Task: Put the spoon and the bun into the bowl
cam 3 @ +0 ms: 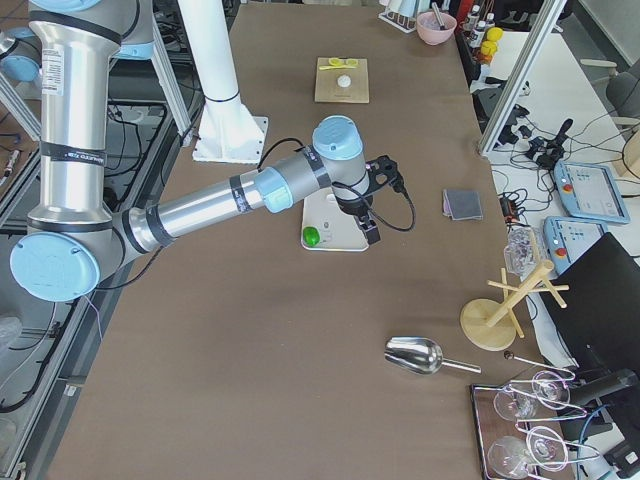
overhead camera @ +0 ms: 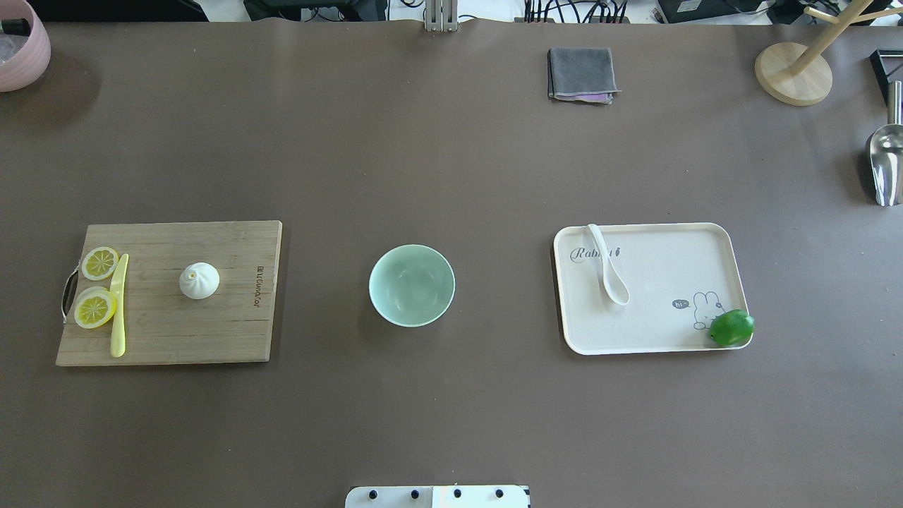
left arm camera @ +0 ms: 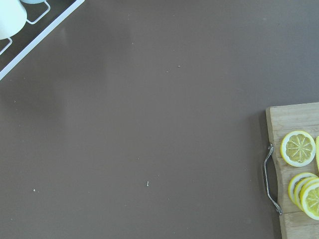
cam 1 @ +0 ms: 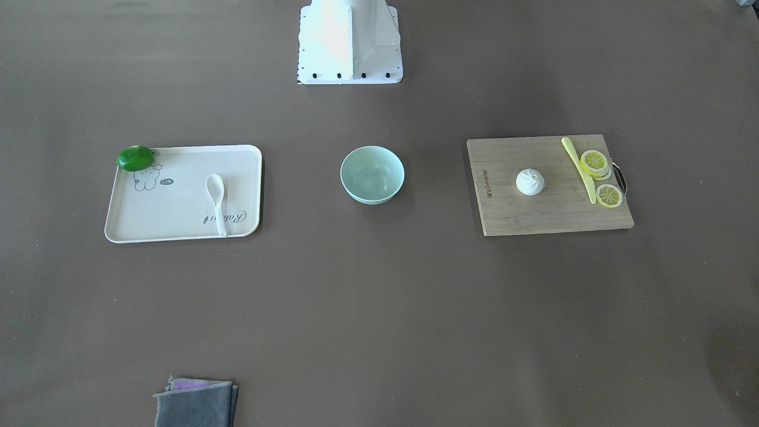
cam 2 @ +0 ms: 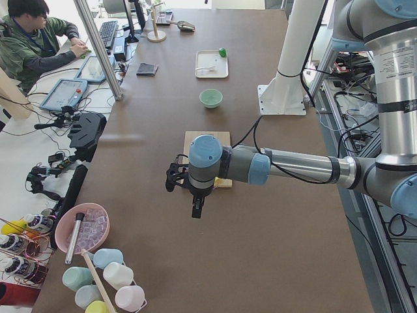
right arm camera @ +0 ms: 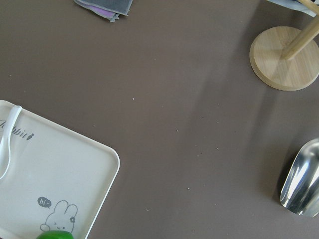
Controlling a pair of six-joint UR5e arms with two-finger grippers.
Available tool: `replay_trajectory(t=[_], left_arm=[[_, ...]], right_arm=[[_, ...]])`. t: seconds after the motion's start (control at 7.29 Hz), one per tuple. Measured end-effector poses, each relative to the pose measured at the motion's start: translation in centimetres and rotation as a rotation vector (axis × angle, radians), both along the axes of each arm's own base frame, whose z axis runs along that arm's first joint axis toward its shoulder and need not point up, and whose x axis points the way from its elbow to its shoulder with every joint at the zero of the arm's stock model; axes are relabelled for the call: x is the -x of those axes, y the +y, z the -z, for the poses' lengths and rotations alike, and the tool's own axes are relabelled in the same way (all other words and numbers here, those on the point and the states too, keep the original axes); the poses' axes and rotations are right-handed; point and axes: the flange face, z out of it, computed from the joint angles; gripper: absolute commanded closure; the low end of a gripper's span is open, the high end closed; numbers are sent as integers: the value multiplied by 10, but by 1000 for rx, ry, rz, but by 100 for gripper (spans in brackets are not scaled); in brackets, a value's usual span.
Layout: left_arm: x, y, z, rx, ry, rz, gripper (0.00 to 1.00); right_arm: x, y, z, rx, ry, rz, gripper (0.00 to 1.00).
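Observation:
The white spoon [cam 1: 216,201] lies on a cream tray [cam 1: 178,207], scoop toward the robot; it also shows in the overhead view [overhead camera: 610,271]. The white bun [cam 1: 530,181] sits on a wooden cutting board [cam 1: 533,216], also seen from overhead [overhead camera: 199,280]. The mint-green bowl [overhead camera: 412,285] stands empty between them. My left gripper [cam 2: 195,208] hangs above the table beside the board's outer end. My right gripper [cam 3: 372,235] hangs beyond the tray's outer end. I cannot tell whether either is open or shut.
A green lime [overhead camera: 731,328] sits on the tray's corner. A yellow knife [overhead camera: 118,310] and lemon slices [overhead camera: 95,308] lie on the board. A folded grey cloth [overhead camera: 581,73], a wooden mug tree base [overhead camera: 793,74], a metal scoop [overhead camera: 885,166] and a pink bowl [overhead camera: 21,46] stand at the far side.

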Motion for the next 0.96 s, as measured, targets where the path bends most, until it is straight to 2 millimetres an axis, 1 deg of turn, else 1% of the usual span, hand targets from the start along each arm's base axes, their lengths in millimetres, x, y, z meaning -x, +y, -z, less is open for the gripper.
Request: replay_trajectory(t=[0.27,0.41,0.55,0.69,0.82,0.96], left_arm=[[-2,-5,6,-35,25,-6,1],[-2,-16,18,-99,28,-6,1],[-2,-28,25,-191,29,-3,1],[-2,-34,23,-274,39,2,1],[-3,-34,21,-343,58,-1,1],[-5,-29,18,-398,75,-7,1]], right_arm=[[5,-4,7,-9,-5,5,0],[13,-9,15,-12,-10,7,0],[26,-14,25,-2,-22,8,0],[47,-20,39,17,-42,12,0],[77,-26,57,41,-66,22,0],[117,-29,76,68,-77,31,0]])
